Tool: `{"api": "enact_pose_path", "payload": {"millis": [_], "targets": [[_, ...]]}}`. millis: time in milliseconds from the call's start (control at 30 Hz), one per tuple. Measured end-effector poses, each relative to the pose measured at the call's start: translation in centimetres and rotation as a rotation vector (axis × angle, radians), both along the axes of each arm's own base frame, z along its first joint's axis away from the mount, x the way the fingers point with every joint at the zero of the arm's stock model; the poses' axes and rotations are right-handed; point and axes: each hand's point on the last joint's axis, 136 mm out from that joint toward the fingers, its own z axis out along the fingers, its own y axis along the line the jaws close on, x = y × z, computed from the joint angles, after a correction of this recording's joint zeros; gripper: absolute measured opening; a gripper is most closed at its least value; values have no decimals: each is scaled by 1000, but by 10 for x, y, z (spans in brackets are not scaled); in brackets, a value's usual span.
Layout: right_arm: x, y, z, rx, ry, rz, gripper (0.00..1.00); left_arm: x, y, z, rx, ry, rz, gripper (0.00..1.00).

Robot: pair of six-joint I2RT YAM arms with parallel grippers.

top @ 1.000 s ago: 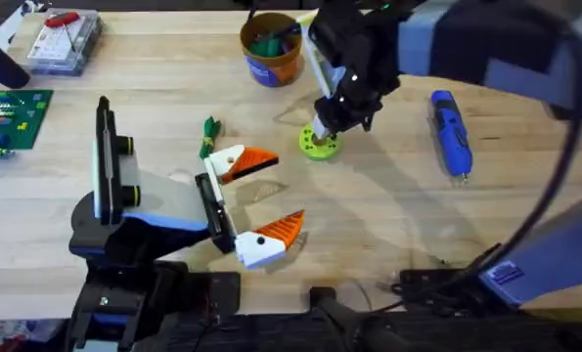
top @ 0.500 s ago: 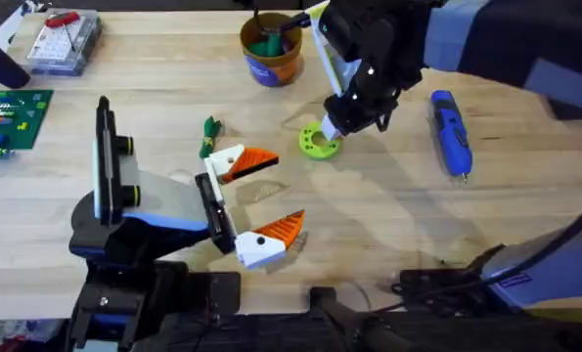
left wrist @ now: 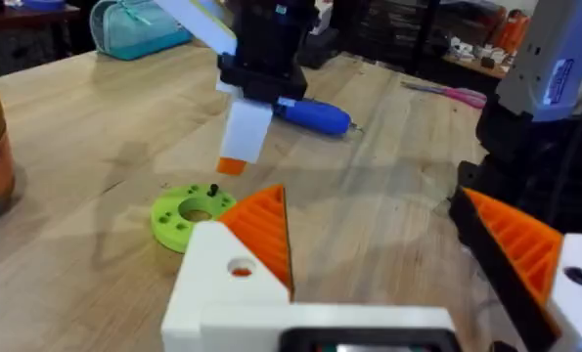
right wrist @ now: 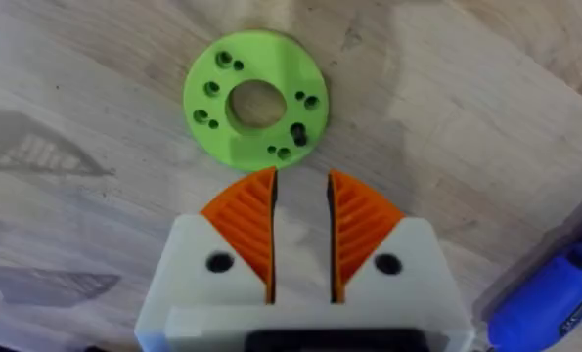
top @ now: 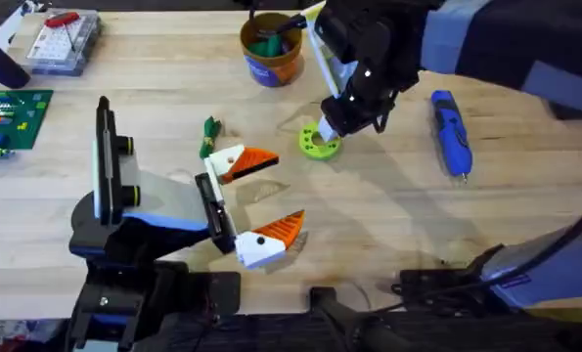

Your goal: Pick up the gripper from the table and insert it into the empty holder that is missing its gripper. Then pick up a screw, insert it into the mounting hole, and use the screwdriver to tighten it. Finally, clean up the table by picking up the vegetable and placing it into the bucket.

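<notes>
The right arm reaches in from the lower right, rising large and dark across the upper middle of the overhead view, with its right gripper (top: 332, 122) pointing down at the table (top: 388, 225) just above and beside the lime-green ring (top: 319, 144). In its wrist view the right gripper (right wrist: 301, 210) has its orange ribbed pads (right wrist: 244, 220) drawn near each other with a narrow gap between them and nothing caught there, and the ring (right wrist: 256, 96) lies flat just beyond the fingertips, a small dark screw head (right wrist: 298, 131) sitting in one of its outer holes. The left arm lies low over the near left part of the table, its left gripper (top: 256, 200) spread wide and empty, one finger near the dark-green vegetable (top: 209, 130), the other nearer the bases. From the left wrist, ahead, beyond the left pad and to its left, lies the ring (left wrist: 193, 213), with the right gripper (left wrist: 242, 137) hanging over it. The screwdriver (top: 450, 132) lies flat well to the right of the right gripper, apart from it, its long axis running away from the bases and its thin metal tip toward the near edge. The bucket (top: 271, 47) stands upright behind and left of the right gripper, holding green pieces.
</notes>
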Motion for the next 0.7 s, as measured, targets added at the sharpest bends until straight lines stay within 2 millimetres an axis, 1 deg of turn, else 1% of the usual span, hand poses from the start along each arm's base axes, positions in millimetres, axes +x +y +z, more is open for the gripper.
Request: {"api": "enact_pose_path", "payload": {"millis": [100, 233, 300, 533, 700], "targets": [[2, 2, -1, 11, -13, -10, 287, 0, 0, 0, 0, 0, 0, 990], [-4, -3, -10, 13, -13, -18, 287, 0, 0, 0, 0, 0, 0, 990], [-8, -5, -12, 20, -24, -19, 287, 0, 0, 0, 0, 0, 0, 990], [-21, -10, -3, 58, -74, -19, 287, 0, 0, 0, 0, 0, 0, 990], [-19, -9, -6, 67, -82, -30, 287, 0, 0, 0, 0, 0, 0, 990]]}}
